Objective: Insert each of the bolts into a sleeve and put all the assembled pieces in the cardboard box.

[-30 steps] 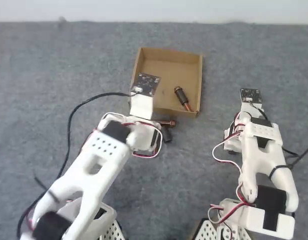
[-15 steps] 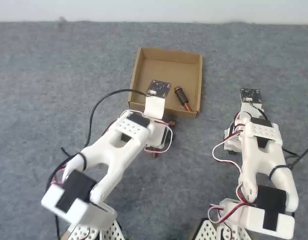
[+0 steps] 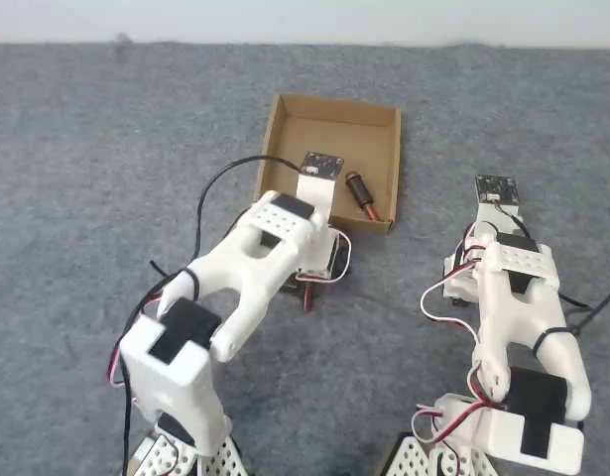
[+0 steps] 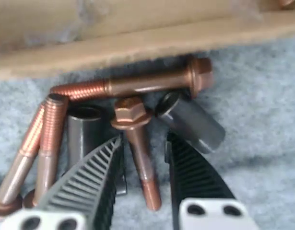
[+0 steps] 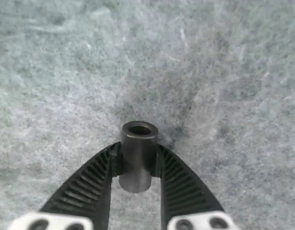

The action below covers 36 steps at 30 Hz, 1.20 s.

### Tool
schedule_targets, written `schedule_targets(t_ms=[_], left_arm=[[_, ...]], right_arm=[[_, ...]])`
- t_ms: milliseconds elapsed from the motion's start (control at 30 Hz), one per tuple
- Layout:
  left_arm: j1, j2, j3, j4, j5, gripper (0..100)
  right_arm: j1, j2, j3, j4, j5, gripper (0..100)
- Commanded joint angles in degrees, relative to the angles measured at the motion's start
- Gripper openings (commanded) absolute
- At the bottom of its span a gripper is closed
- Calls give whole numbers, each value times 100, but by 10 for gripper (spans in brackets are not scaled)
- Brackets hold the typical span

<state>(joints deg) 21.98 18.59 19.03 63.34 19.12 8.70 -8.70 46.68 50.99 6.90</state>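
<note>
Spread apart, the left end effector straddles a copper bolt just outside the cardboard box wall; the right end effector pinches an upright dark sleeve.

Right gripper clamping dark sleeve between 2 ribbed black fingers, sleeve standing upright, open bore showing, over grey carpet.
</note>
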Motion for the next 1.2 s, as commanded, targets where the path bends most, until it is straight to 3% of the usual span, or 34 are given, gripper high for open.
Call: schedule_targets(t_ms=[0,100,433,500,633,1000,1167], left_arm=[[-18,220,-426,141,35,81],[-18,220,-400,-70,26,6],[141,202,-321,-18,-9,11],[246,62,-295,237,-316,11],[396,-589,277,176,-1002,11],[360,-2936,1868,-571,-1011,11],[9,-3930,2519,-985,-1011,11]], right_arm=[[48,-22,-299,-84,79,6],[48,-22,-299,-92,79,6],[48,-22,-299,-92,70,6],[48,-22,-299,-92,79,6],[48,-22,-299,-92,79,6],[48,-22,-299,-101,79,6],[48,-22,-299,-101,79,6]])
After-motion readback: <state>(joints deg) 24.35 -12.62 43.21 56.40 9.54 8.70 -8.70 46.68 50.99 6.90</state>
